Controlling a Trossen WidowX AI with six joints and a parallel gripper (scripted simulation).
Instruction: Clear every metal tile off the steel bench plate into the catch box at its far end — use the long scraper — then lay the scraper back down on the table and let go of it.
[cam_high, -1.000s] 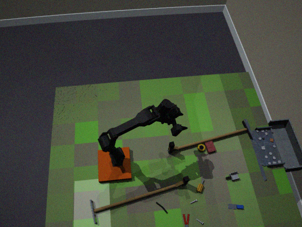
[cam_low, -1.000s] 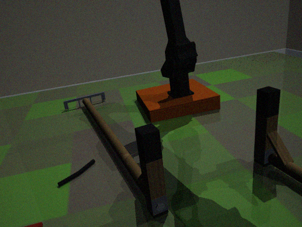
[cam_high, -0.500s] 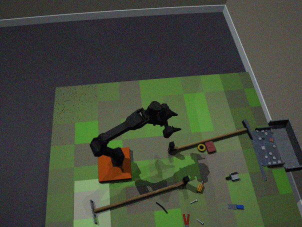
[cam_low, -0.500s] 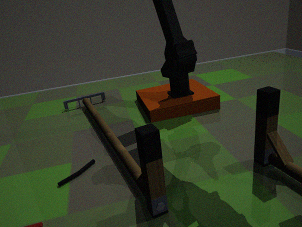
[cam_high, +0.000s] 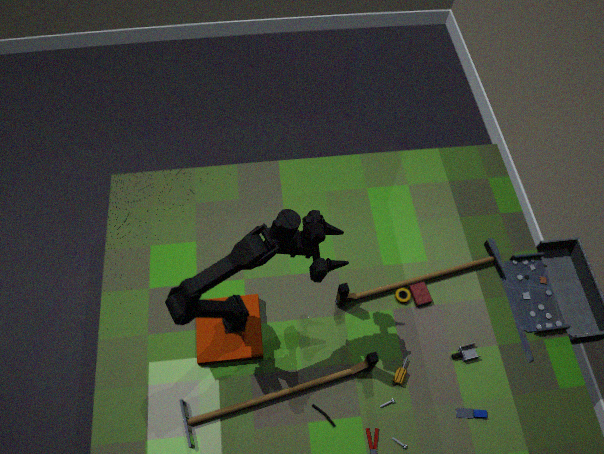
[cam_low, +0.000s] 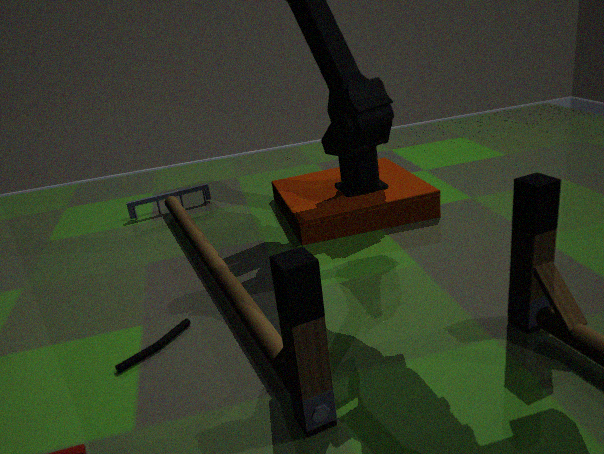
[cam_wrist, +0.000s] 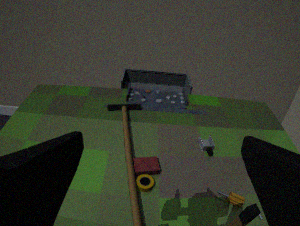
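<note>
the gripper (cam_high: 345, 247) (cam_wrist: 165, 144) is released, fingers wide apart with nothing between them; the exterior view cuts it off above the top edge. the long scraper (cam_high: 425, 279) (cam_low: 534, 250) (cam_wrist: 129, 150) lies on the table, its blade just beside the near end of the bench plate (cam_high: 520, 311) (cam_wrist: 172, 106). its upright grip shows whole from outside, but the handle runs out of frame at the right; the wrist view loses the grip below. small metal tiles (cam_high: 526, 296) (cam_wrist: 158, 101) are scattered over the plate, too dim and grainy to count surely. beyond it sits the catch box (cam_high: 572, 295) (cam_wrist: 155, 77), its wall hiding part of the inside. a second long tool (cam_high: 280, 395) (cam_low: 225, 280) has an open-framed head. red-handled pliers (cam_high: 370, 439) are cut by the bottom edge.
</note>
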